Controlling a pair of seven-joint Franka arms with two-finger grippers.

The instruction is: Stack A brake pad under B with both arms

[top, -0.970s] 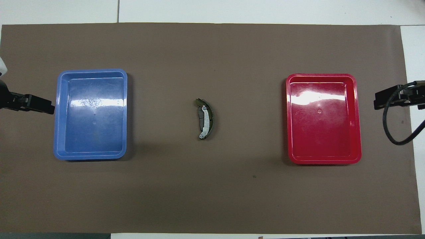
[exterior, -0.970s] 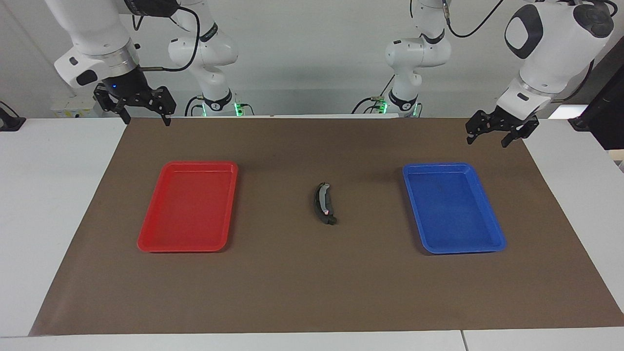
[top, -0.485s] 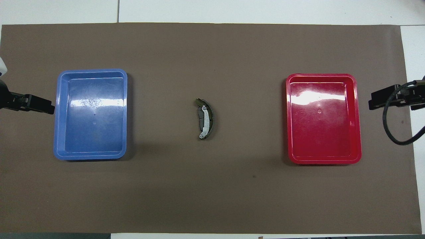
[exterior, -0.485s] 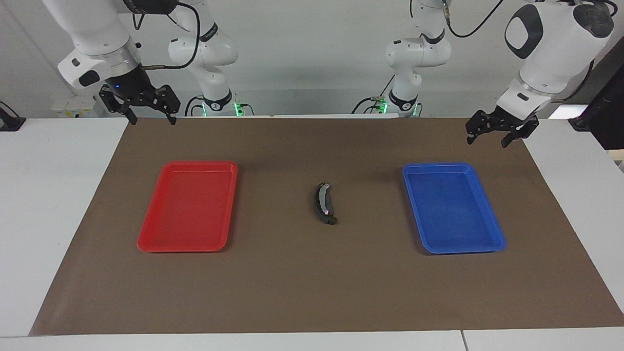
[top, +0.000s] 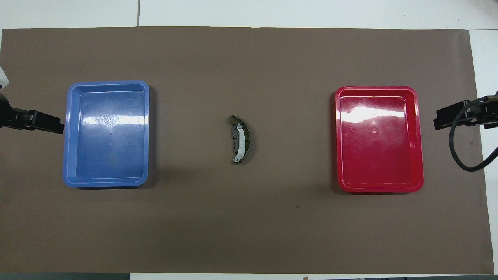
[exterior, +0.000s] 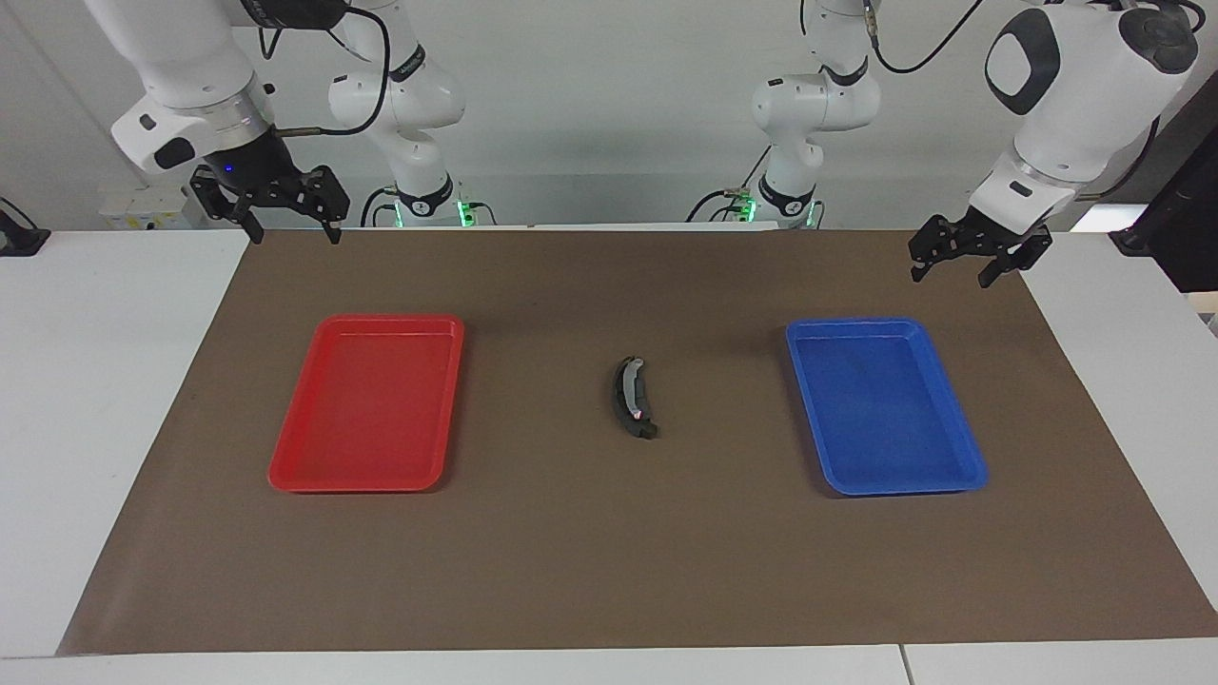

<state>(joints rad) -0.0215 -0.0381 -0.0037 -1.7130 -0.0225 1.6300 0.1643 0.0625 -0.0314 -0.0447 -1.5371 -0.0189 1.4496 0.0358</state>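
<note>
B, the dark crescent pad with a pale silvery face, lies in the middle of the brown mat between the two trays. It also shows in the overhead view. A dark-grey flat piece, the A brake pad, shows along its inner edge, seemingly underneath it. My right gripper hangs open and empty over the mat's corner nearest the robots, beside the red tray; its tip shows in the overhead view. My left gripper hangs open and empty over the mat's edge near the blue tray, also in the overhead view.
An empty red tray lies toward the right arm's end of the mat. An empty blue tray lies toward the left arm's end. The brown mat covers most of the white table. A black cable loops by the right gripper.
My right gripper has shifted a little over the mat's corner. The left gripper, the pads and the trays have not moved.
</note>
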